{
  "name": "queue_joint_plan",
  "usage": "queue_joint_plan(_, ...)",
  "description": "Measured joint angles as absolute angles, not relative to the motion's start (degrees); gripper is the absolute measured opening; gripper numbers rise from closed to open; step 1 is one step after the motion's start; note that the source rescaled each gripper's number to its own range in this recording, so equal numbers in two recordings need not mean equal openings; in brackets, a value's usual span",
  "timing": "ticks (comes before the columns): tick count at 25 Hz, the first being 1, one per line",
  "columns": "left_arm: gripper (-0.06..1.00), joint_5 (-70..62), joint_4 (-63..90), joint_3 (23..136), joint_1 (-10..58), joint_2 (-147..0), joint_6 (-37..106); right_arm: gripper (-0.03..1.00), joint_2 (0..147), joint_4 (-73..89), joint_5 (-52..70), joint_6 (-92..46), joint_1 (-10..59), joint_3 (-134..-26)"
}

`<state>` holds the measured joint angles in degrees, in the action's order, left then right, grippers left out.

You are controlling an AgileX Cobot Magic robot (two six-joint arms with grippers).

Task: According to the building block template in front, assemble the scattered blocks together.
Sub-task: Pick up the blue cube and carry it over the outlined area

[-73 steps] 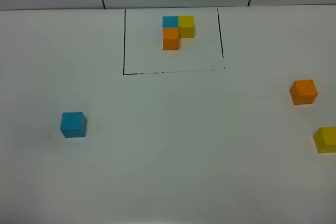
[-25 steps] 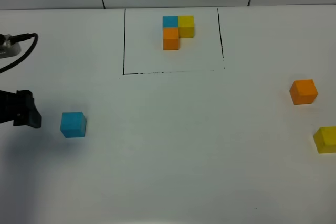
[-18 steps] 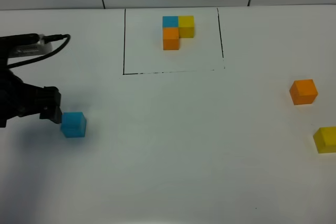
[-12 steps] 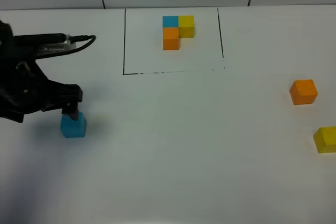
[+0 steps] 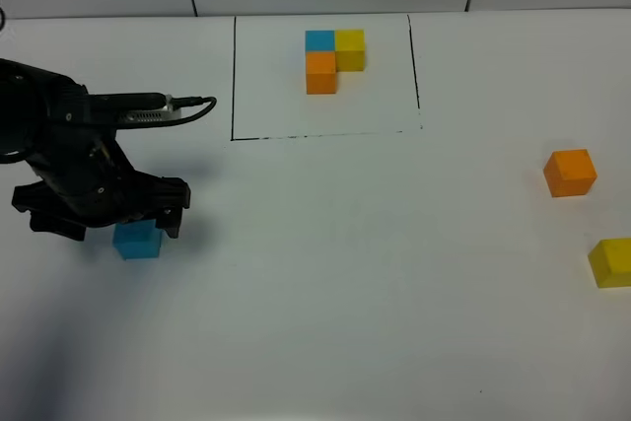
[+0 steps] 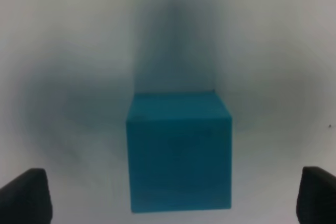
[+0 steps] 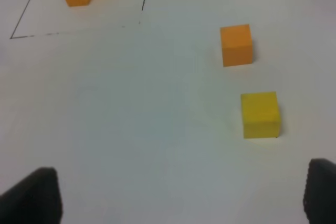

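At the left of the smooth white table (image 5: 325, 273), the black left gripper (image 6: 170, 198) hangs over the sharp-edged blue cube (image 5: 138, 242), fingers (image 6: 23, 198) spread wide around it. The right gripper (image 7: 176, 192) gapes wide too; the orange cube (image 5: 570, 172) and yellow cube (image 5: 611, 262) sit far right.

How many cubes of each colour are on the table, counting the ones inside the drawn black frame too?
Blue: 2, loose blue cube and framed blue cube
Orange: 2, loose orange cube and framed orange cube
Yellow: 2, loose yellow cube and framed yellow cube
Total: 6
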<state>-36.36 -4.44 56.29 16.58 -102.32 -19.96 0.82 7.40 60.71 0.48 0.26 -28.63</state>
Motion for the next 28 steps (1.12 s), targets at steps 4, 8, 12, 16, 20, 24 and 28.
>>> queue_joint_plan(4,0.99,-35.73,-4.45,56.12,16.58,-105.22,-20.04,0.84,0.82,7.45,60.71,0.48,0.26,-28.63)
queue_joint_plan(8,0.99,-34.27,-3.91,56.12,16.58,-107.03,-20.04,0.83,0.82,7.5,60.71,0.48,0.26,-28.63)
queue_joint_plan(12,0.95,-33.65,-3.15,56.12,16.58,-107.12,-20.04,0.82,0.82,7.5,60.71,0.48,0.26,-28.63)
queue_joint_plan(16,0.76,-33.65,-3.15,56.12,16.58,-107.12,-20.04,0.82,0.82,7.55,60.71,0.48,0.26,-28.63)
queue_joint_plan(20,0.44,-33.65,-3.13,56.12,16.58,-107.12,-20.1,0.81,0.82,7.55,60.71,0.48,0.26,-28.63)
queue_joint_plan(24,0.05,-33.71,-3.08,56.12,16.58,-107.12,-20.38,0.79,0.82,7.55,60.71,0.48,0.26,-28.63)
queue_joint_plan(28,0.0,-33.75,-3.08,56.12,16.58,-107.12,-20.36,0.78,0.82,7.55,60.71,0.48,0.26,-28.63)
